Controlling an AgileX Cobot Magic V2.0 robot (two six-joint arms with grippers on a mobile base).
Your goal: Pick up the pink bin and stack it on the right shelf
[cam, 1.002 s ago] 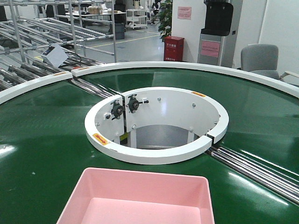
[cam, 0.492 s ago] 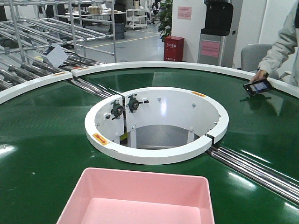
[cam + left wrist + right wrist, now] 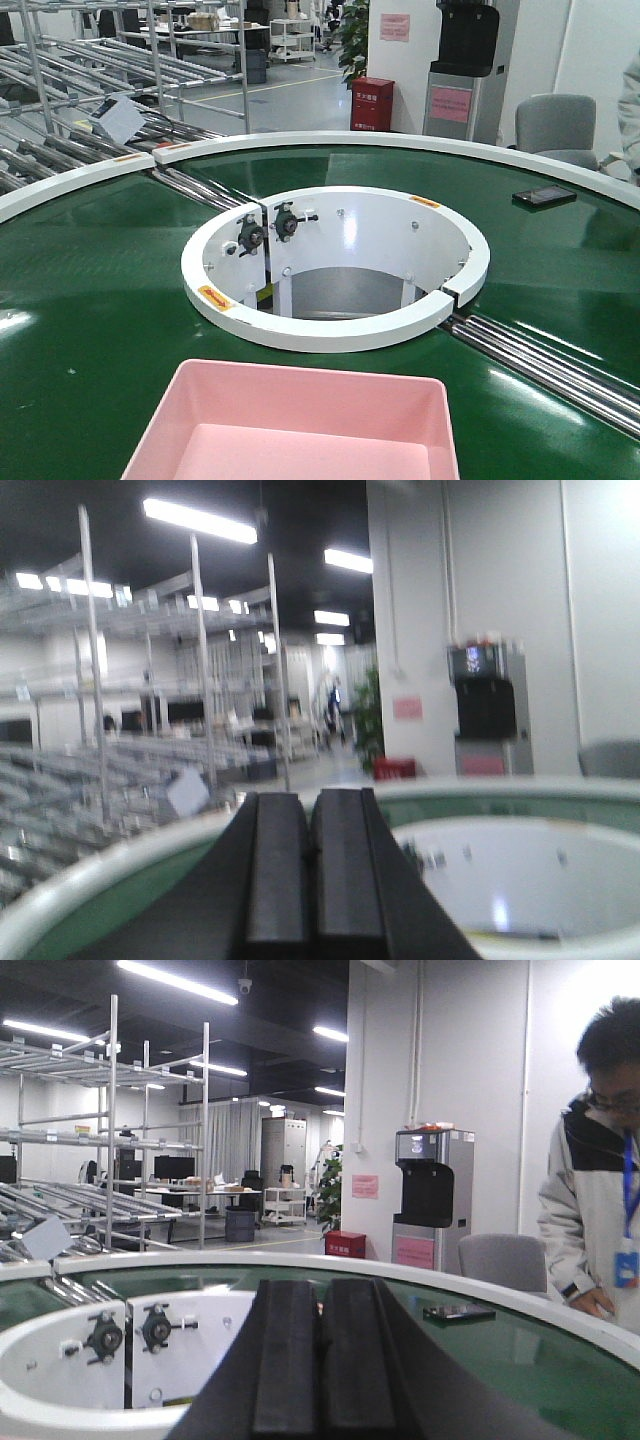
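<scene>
Currently your left gripper point(image 3: 312, 815) and right gripper point(image 3: 321, 1300) show jaws pressed together, empty; pink bin point(image 3: 300, 425) sits on green belt point(image 3: 90, 330).

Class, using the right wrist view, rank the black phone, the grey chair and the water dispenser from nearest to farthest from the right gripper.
From the right gripper:
1. Black phone: on the green belt.
2. Grey chair: just beyond the belt, right side.
3. Water dispenser: against the far wall.
</scene>
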